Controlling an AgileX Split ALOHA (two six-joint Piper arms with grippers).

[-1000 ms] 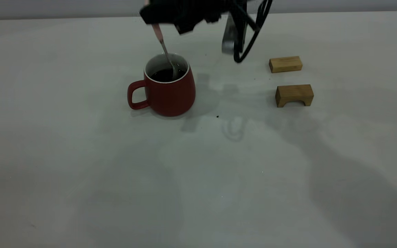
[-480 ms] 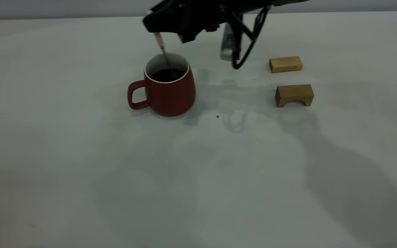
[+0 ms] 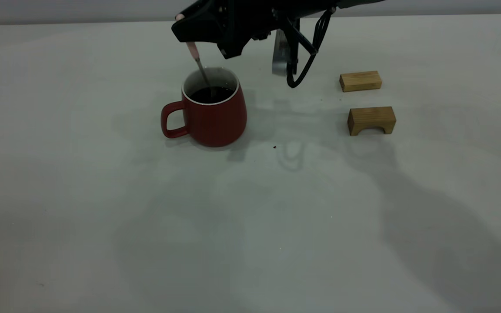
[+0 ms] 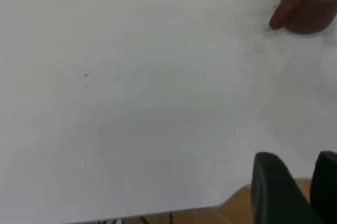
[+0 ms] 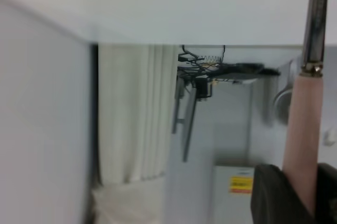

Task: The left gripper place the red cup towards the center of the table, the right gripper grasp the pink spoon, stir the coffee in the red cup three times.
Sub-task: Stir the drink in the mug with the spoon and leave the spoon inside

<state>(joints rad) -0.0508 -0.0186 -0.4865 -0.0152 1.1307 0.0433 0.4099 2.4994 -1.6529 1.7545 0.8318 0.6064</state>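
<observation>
The left hand (image 4: 292, 192) is parked well off at the near edge of the worktop (image 3: 250, 217), gripping nothing; whether its fingers are parted I cannot tell. Farther in, the red cup (image 3: 210, 111) stands left of centre, its handle to the left. Just above and beyond it, the right hand (image 3: 192, 37) clamps the pink spoon (image 3: 195, 53) by its handle, the bowl dipped in the coffee (image 3: 211, 94). Stirring well probably means small, slow circles clear of the cup wall, keeping the bowl submerged.

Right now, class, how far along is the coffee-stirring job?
Done: the dark red ceramic mug stands mid-table, and the left gripper is away from it. In hand: the right gripper holds the pink-handled spoon dipped in dark coffee. How many stirs remain cannot be judged.
</observation>
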